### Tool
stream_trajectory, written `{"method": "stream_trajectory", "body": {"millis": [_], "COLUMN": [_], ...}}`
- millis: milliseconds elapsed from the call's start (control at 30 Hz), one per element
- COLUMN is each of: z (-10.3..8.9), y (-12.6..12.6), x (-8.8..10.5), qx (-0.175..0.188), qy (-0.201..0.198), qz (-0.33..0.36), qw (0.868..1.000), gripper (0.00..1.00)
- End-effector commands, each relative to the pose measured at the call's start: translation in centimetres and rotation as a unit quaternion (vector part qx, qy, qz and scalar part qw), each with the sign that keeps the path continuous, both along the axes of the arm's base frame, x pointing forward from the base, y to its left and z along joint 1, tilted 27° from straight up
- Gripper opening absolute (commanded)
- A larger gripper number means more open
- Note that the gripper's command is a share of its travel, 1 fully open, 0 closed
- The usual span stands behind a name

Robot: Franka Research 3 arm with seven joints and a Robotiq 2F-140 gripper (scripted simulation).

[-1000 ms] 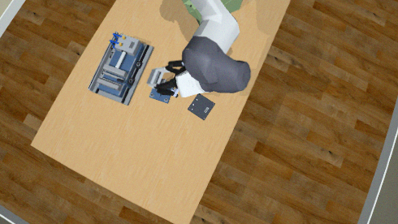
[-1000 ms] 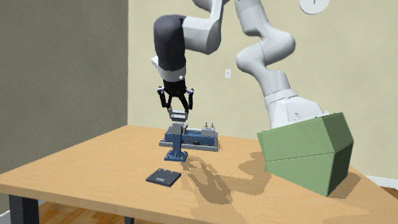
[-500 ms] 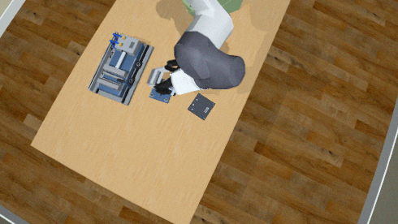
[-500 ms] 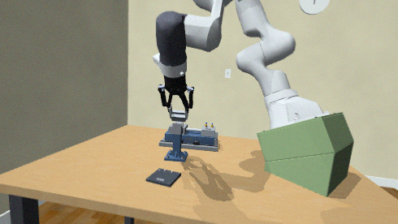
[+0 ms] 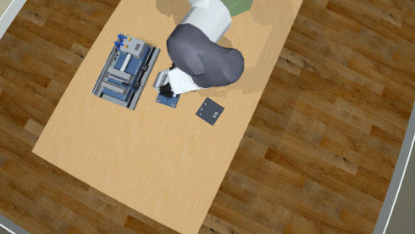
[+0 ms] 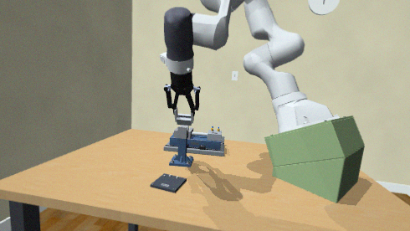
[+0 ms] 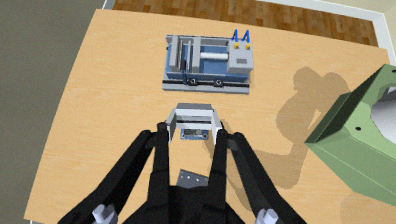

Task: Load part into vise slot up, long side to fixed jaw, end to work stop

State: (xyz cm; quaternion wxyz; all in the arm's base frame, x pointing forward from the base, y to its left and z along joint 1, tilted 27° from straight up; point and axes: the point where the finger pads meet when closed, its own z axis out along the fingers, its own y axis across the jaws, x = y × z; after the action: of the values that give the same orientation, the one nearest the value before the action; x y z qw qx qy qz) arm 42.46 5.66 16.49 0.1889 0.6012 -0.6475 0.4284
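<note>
Tool: we see the tool (image 6: 184,112) pointing down at a slant, its fingers closed part-way onto the two ends of the part (image 7: 193,116); the part keeps them from shutting further.

Part: the grey block hangs in the air between the fingertips, directly above the V-block (image 6: 181,159) and clear of it. We cannot tell from these views which way its slot faces.

V-block: the blue stand sits mid-worktop, between the vise and the infeed plate, so we judge that the part is held over it for a change of grip.

Infeed plate: the dark square plate (image 5: 209,111) lies bare, nearer the worktop edge (image 6: 105,197) that faces the exterior camera.

Vise: the vise (image 5: 126,76) lies toward the far edge of the worktop as the exterior camera sees it, jaws apart, the air cylinder (image 7: 241,56) with its blue fittings at one end. The fixed jaw is therefore at the opposite end.

Robot base: the green housing (image 6: 318,156) occupies the worktop side to the right in the exterior view, leaving the vise reachable from above.

Next move, in our judgement: keep turning the part over the V-block and lay it down there for a change of grip.
</note>
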Motion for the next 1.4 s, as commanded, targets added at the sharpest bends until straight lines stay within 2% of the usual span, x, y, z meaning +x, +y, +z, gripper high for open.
{"method": "stream_trajectory", "body": {"millis": [0,567,900,967,1367], "z": [-0.05,0.25,0.43,0.43,0.59], "y": [0.08,-0.22,-0.47,-0.47,-0.75], "x": [0.27,0.2,0.17,0.17,0.14], "qx": [0.017,0.096,0.151,0.151,0.21], "qy": [0.006,0.014,0.02,0.02,0.026], "qz": [0.012,0.039,0.058,0.058,0.079], "qw": [1.0,0.994,0.987,0.987,0.974], "gripper": [0.0,0.0,0.0,0.0,0.0]}}
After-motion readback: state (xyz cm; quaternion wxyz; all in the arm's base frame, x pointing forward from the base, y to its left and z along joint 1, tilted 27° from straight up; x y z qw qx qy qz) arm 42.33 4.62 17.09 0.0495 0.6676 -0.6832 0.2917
